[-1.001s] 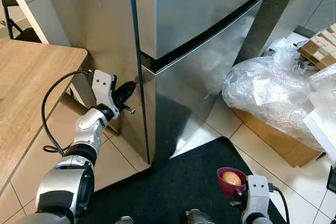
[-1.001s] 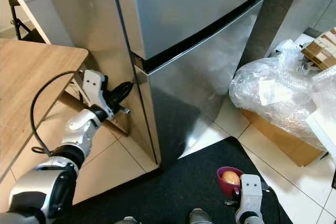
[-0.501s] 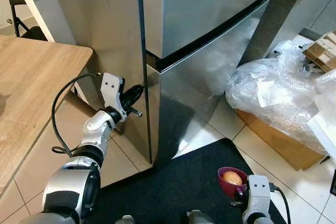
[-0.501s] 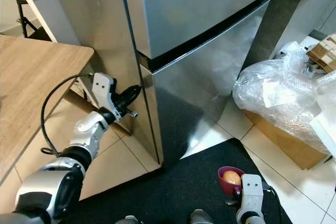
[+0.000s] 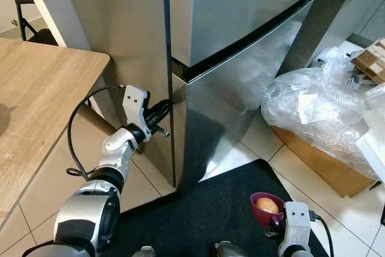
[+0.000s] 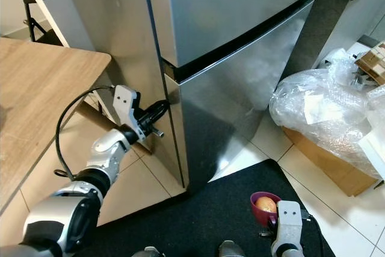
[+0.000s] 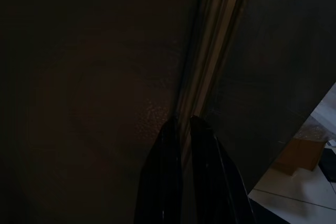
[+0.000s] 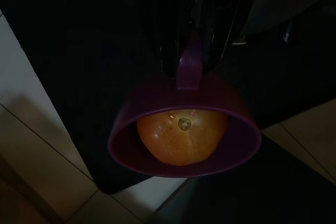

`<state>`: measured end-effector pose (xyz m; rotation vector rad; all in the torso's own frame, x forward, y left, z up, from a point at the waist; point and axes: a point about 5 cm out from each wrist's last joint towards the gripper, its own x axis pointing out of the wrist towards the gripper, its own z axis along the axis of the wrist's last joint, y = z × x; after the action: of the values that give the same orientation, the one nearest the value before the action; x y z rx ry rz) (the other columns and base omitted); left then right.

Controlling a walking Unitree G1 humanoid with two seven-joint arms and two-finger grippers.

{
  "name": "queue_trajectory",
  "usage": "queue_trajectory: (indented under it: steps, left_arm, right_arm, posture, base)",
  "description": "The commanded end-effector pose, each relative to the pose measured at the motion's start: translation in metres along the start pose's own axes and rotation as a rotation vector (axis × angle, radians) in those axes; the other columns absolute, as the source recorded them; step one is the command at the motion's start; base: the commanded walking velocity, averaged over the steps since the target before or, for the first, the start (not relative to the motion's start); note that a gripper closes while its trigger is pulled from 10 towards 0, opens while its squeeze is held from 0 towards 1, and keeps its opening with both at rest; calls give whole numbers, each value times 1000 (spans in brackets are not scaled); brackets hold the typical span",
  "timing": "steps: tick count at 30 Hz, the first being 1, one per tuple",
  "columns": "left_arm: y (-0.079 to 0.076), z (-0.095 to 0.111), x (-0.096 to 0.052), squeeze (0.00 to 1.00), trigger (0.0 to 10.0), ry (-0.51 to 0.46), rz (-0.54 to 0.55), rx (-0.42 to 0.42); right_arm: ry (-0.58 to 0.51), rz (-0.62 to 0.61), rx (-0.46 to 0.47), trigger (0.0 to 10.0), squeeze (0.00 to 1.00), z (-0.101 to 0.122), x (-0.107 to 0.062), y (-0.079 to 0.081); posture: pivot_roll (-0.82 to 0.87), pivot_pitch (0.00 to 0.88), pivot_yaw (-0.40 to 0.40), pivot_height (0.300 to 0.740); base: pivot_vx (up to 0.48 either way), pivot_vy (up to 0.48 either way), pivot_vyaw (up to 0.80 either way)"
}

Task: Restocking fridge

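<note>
The left gripper [image 7: 181, 124] has its two black fingers nearly together, their tips pressed into the seam at the left edge of the fridge [image 5: 240, 34], level with the top corner of the lower door [image 5: 234, 106]. The right gripper [image 8: 191, 56], low over the black mat [image 5: 204, 209], is clamped on the handle of a purple cup [image 8: 184, 129] with a tomato [image 8: 182, 135] inside. A wooden table [image 5: 36, 106] stands left of the fridge, and plastic wrap [image 5: 319, 112] covers a cardboard box [image 5: 325, 173] on the right.

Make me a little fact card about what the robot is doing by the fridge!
Fridge: silver, both doors shut
Left gripper: fingertips at the side edge of the lower door
Right gripper: shut on the handle of the purple cup
In the cup: a tomato
Floor: black mat
To the right: bubble wrap over a cardboard box
</note>
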<state>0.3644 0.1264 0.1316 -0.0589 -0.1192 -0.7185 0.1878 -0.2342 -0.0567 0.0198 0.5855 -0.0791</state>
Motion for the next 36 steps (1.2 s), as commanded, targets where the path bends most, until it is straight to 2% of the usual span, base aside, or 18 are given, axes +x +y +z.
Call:
queue_trajectory:
  steps: [1, 11, 16, 29, 36]
  left_arm:
    - [-22, -3, 16, 0, 10000, 16, -103, 1]
    - [-43, 3, 36, 0, 10000, 1, -180, -12]
    - [-48, 3, 39, 0, 10000, 1, -200, -14]
    - [-79, 1, 53, 0, 10000, -4, -321, -38]
    - [-88, -1, 55, 0, 10000, -4, -353, -43]
  right_arm:
    - [-7, -7, 4, 10000, 0, -2, -2, -1]
    - [-11, -16, 9, 10000, 0, -3, -3, -2]
    - [-10, -18, 12, 10000, 0, -4, -4, -2]
    - [-8, -27, 20, 10000, 0, -7, -6, -4]
    - [-8, -28, 21, 10000, 0, -7, -6, -4]
  posture:
    - [-203, 197, 22, 740]
    - [-212, 196, 33, 740]
    - [-213, 196, 36, 740]
    - [-217, 199, 46, 740]
    - [-217, 200, 47, 740]
  base:
    - [0, 0, 0]
    - [0, 0, 0]
    - [0, 0, 0]
    - [0, 0, 0]
    - [0, 0, 0]
